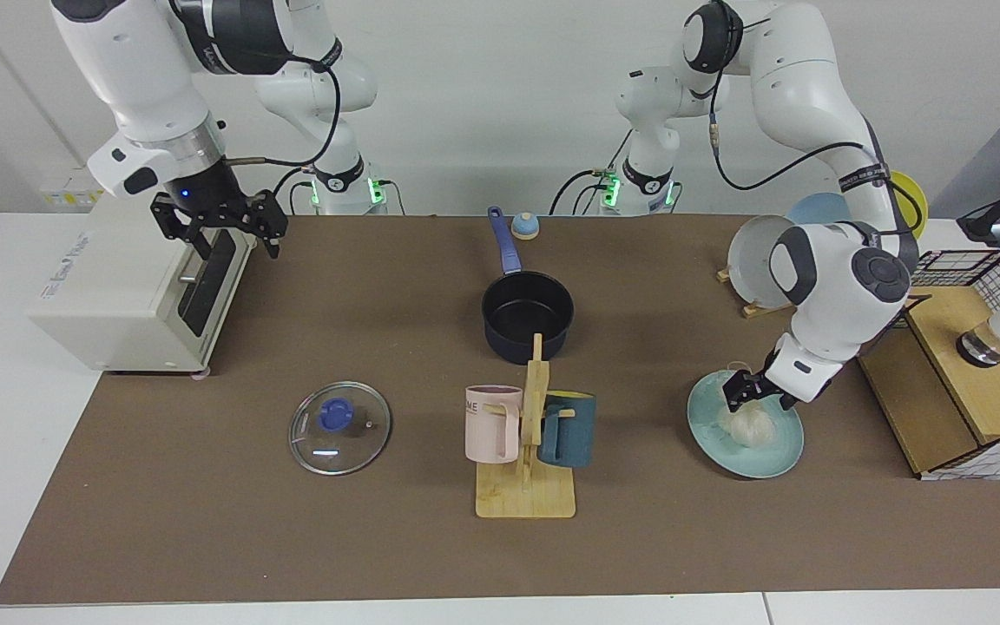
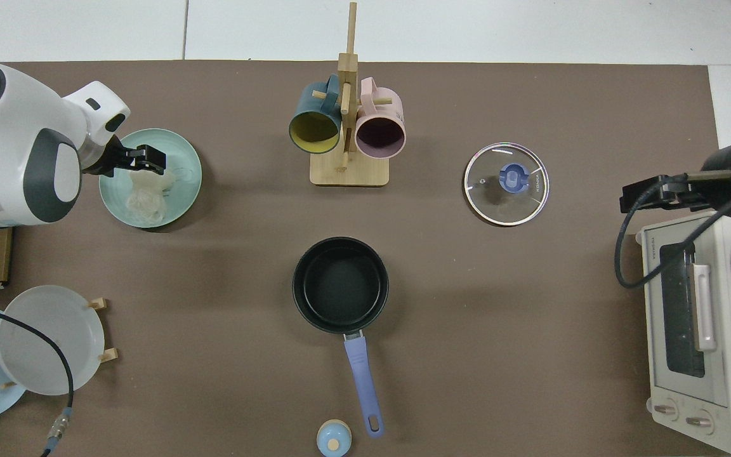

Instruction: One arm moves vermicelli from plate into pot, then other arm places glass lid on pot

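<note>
Between the teal plate (image 1: 752, 456) and the pot (image 1: 527, 325) lies bare table (image 1: 656, 338), so that stretch is unobstructed on the robots' side. The wooden mug rack (image 1: 528, 451), with a pink mug (image 1: 490, 424) and a teal mug (image 1: 569, 430), stands just in front of the pot, its upright post rising before the rim. The glass lid (image 1: 339, 427) lies flat with open table all round it; the toaster oven (image 1: 131, 278) stands well apart from it. The pot's handle (image 1: 504, 243) points toward the arm bases.
</note>
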Tool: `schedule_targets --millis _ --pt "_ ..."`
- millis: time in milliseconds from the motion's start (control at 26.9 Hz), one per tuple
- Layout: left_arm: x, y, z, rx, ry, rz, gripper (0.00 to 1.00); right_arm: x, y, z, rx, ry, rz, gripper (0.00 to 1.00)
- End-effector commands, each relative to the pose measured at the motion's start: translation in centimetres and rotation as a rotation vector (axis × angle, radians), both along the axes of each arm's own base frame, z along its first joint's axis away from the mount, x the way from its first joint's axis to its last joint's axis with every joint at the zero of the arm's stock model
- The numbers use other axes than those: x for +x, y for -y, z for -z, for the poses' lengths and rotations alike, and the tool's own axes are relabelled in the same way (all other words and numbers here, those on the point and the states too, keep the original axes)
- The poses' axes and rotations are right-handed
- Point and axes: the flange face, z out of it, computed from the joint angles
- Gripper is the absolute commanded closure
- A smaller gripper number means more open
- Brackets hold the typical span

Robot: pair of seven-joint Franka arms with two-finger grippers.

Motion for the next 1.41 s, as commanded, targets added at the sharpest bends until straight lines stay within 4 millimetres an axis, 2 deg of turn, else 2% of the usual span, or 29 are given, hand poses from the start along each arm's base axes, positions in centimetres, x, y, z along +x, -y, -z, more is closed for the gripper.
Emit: schedule_targets --millis 0,186,371,445,557,631,668,891,1114,1225,1373 --pt "-2.5 0.0 1.8 0.005 0.015 -0.006 0.00 3.2 -1.7 2.3 0.005 0.021 0.004 0.00" --pt "-4.0 0.1 3.1 0.006 -0.011 -0.001 0.00 5.9 -3.6 4.7 0.000 0.025 0.033 0.00" --pt "-4.0 0.1 3.0 0.006 0.001 -0.001 0.00 8.1 -4.8 7.2 -0.002 0.049 0.023 0.00" --pt "-3.8 0.1 2.9 0.006 0.013 -0.006 0.07 8.8 -5.0 8.6 -0.004 0.052 0.028 0.00" --pt "-3.5 0.1 2.6 0.002 0.048 -0.023 0.39 9.8 -5.9 10.8 0.001 0.053 0.033 0.00" --pt "-3.4 0.1 2.6 -0.004 0.051 -0.031 0.82 10.4 -6.1 12.4 0.012 0.047 0.039 0.00" --pt "-3.4 0.0 2.6 -0.004 0.051 -0.029 0.98 10.7 -6.0 13.2 0.015 0.045 0.042 0.00" --pt "-3.4 0.0 2.7 -0.004 0.053 -0.023 1.00 12.2 -6.3 18.4 0.014 0.027 0.046 0.00" --pt "-3.0 -0.2 2.2 -0.003 0.065 -0.026 1.00 13.0 -6.5 22.4 0.022 0.013 0.046 0.00" --pt "-2.9 -0.5 1.2 0.000 0.079 -0.032 1.00 13.6 -6.4 24.5 0.018 0.006 0.049 0.00" --pt "-3.6 -0.6 -2.7 0.005 0.088 -0.022 1.00 14.0 -6.6 25.3 0.008 0.000 0.046 0.00"
